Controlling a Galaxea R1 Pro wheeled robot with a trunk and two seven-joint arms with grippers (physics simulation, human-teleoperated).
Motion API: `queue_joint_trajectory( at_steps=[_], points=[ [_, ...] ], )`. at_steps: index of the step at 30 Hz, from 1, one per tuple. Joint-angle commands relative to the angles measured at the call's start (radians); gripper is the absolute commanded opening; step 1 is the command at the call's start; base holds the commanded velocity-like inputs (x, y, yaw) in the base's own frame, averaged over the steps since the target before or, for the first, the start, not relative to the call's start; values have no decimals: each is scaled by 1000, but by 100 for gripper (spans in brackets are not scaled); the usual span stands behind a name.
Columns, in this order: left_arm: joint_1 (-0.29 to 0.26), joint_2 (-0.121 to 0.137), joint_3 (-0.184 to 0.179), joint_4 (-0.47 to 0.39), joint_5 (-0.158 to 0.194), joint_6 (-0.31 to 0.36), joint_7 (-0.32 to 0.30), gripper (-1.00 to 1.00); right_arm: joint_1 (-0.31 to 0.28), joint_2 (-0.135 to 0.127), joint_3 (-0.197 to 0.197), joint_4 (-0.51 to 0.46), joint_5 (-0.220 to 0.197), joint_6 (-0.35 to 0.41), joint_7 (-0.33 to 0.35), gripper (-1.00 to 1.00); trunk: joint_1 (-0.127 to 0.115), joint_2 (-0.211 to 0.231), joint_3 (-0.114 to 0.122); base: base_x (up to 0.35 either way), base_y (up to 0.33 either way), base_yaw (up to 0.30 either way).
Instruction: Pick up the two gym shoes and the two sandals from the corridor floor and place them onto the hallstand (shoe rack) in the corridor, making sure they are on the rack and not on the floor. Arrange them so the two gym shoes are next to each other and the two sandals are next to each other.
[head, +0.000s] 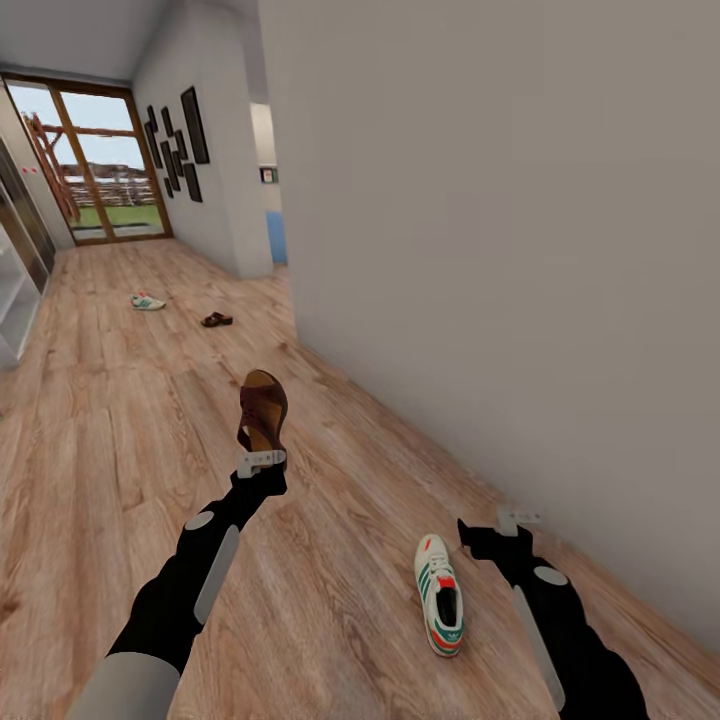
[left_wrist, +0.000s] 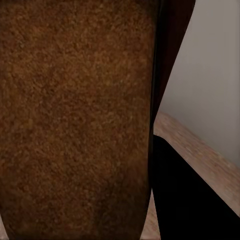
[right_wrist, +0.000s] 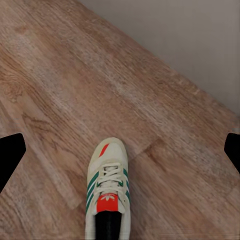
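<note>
While the corridor floor (head: 120, 440) runs toward a glazed door (head: 95, 165), one sandal (head: 262, 408) is gripped aloft by the left claw (head: 261, 460).
A gym shoe (head: 438, 594) lies on the planks just beside the right claw (head: 518, 518), whose fingers (right_wrist: 11, 155) are spread wide; farther off, a second gym shoe (head: 147, 302) and second sandal (head: 216, 320) are seen near each other on the floor.

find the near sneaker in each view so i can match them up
Head view: near sneaker on the floor at lower right, beside the right gripper.
Right wrist view: bottom centre, between the open fingertips.
Left wrist view: sneaker not in it; brown sandal up close.
Shared landmark: the grey wall.
</note>
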Motion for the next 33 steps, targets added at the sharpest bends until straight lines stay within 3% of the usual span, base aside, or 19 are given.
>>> queue_joint_trajectory(
  at_steps=[1,5,6,7,9,12,15,33],
  points=[
    [0,0,1,-1,7,7,-3,-100,0,0,0,8,-1,5,0,100,0,-1,-7,0,0,0],
    [0,-1,0,-1,7,7,-3,-100,0,0,0,156,4,-5,0,100,2,-2,-28,0,0,0],
    [0,-2,0,-1,7,7,-3,-100,0,0,1,237,7,-64,0,100,2,-2,-33,0,0,0],
    [0,-2,0,-1,7,7,-3,-100,0,0,1,254,7,-90,0,100,3,-2,-38,0,0,0],
    [0,-2,0,-1,7,7,-3,-100,0,0,1,338,9,-322,0,100,3,-2,-43,0,0,0],
    [0,-2,0,-1,7,7,-3,-100,0,0,1,372,9,-431,0,100,3,-2,-43,0,0,0],
    [0,-2,0,-1,8,7,-3,-100,0,0,2,379,9,-452,0,100,3,-2,-44,0,0,0],
    [0,-2,-1,-1,7,7,-3,-100,0,0,1,381,9,-460,-3,100,11,-7,-140,0,0,0]
  ],
)
